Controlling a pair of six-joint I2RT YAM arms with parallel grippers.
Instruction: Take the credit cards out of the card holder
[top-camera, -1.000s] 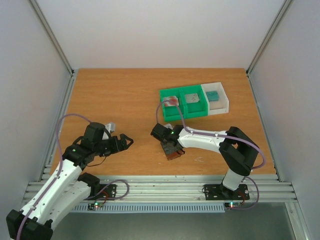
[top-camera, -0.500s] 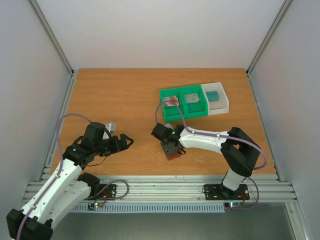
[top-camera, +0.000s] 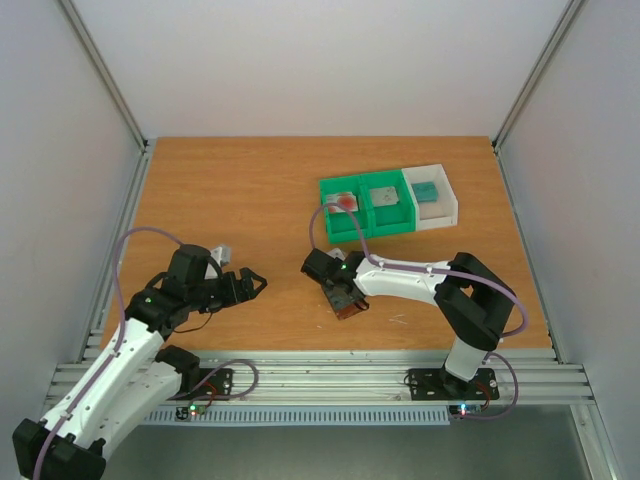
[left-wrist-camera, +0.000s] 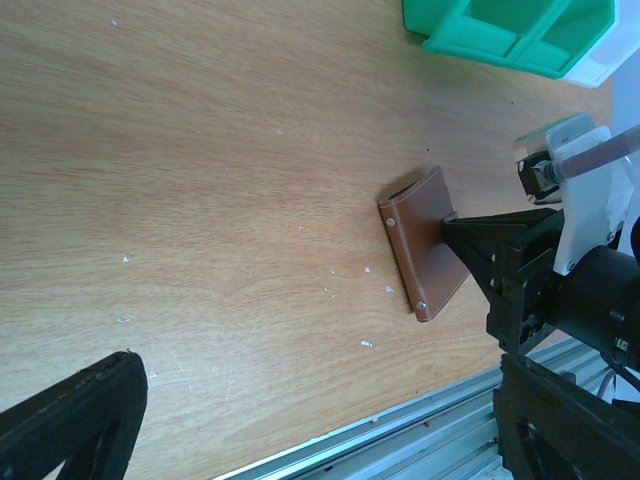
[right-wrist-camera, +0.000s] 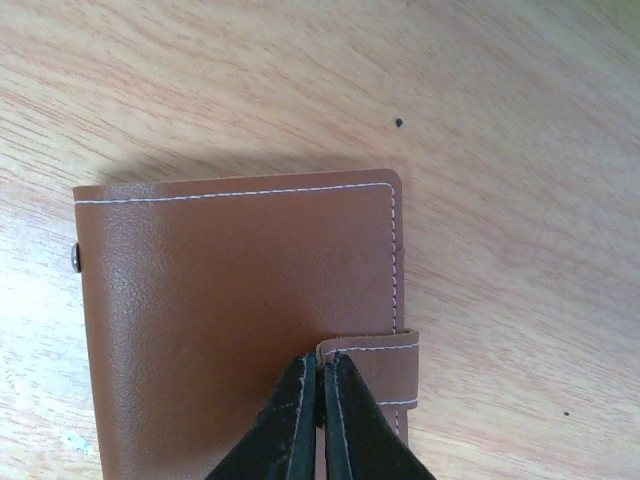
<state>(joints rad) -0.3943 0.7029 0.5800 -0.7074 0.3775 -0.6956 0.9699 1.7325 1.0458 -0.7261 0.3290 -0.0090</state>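
Right arm: base at near right, elbow bent high, forearm running left and low over the table (top-camera: 230, 190), wrist tipped down so the right gripper (top-camera: 343, 297) points onto the card holder (top-camera: 350, 308). The holder lies closed, brown face up, near the middle of the table toward the near edge. It sits on the near side of the green tray (top-camera: 370, 228), well apart from it.

Right wrist view: jaws pinched almost together with only a hairline gap. The tips sit at the free end of the small tab (right-wrist-camera: 372, 372) on the holder's edge. Can't tell if they grip the tab or just press on the leather.

Left arm: comes up from near left, folded, forearm angled toward centre. The left gripper (top-camera: 255, 282) hangs above the table with jaws wide, holding nothing, aimed right at the holder and well apart from it.

Cards: pale card with red blot (top-camera: 345, 201) in the green tray's left compartment, grey card (top-camera: 383, 196) in its right compartment. Teal card (top-camera: 427, 190) in the white tray (top-camera: 435, 220), which touches the green tray's right side
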